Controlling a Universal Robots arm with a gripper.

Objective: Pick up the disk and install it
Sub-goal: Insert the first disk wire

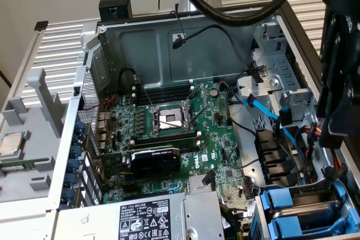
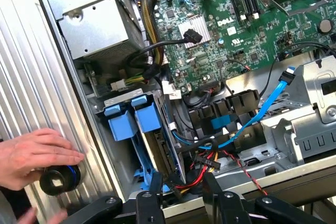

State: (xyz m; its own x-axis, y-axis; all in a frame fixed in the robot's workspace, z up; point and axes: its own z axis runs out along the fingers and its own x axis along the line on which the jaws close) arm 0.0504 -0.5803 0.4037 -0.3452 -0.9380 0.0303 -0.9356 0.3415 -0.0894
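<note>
Exterior, disk: the disk (image 1: pixel 306 211) stands on edge in its blue carrier in the near bay on the exterior view's right of the case (image 1: pixel 185 54). It looks seated.
Wrist, jaws: parted, gripping nothing, poised above that bay.
Wrist, hand: a person's hand (image 2: pixel 34 156) rests on a black knob (image 2: pixel 59 179) outside the case wall.

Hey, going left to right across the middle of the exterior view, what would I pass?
Processor chip → blue slot clips → CPU socket → blue SATA cable → robot arm.
</note>
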